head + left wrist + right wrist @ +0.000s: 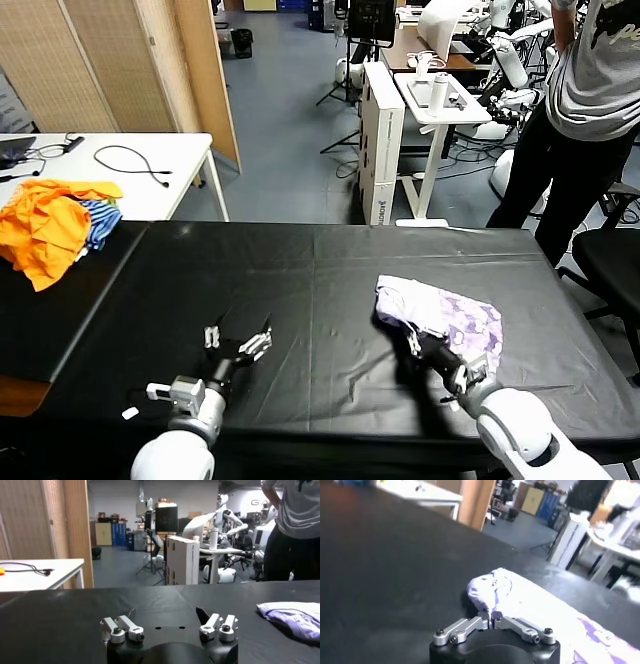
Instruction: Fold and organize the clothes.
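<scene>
The clothes (445, 315) are a pale lavender T-shirt with purple print, lying bunched and partly folded on the right side of the black table (300, 280). My right gripper (413, 343) sits at the shirt's near-left edge. In the right wrist view the right gripper (490, 616) has its fingertips pressed together on a fold of the clothes (530, 605). My left gripper (238, 340) hovers low over bare tabletop at the near left, well apart from the shirt. In the left wrist view the left gripper (167, 625) stands open and empty, with the clothes (292, 616) far off to the side.
A pile of orange garments (45, 225) with a blue-and-white striped one (100, 222) lies at the table's far left corner. A white side table (130, 160) with a cable stands behind it. A person (590, 100) and a black chair (615, 265) are at the back right.
</scene>
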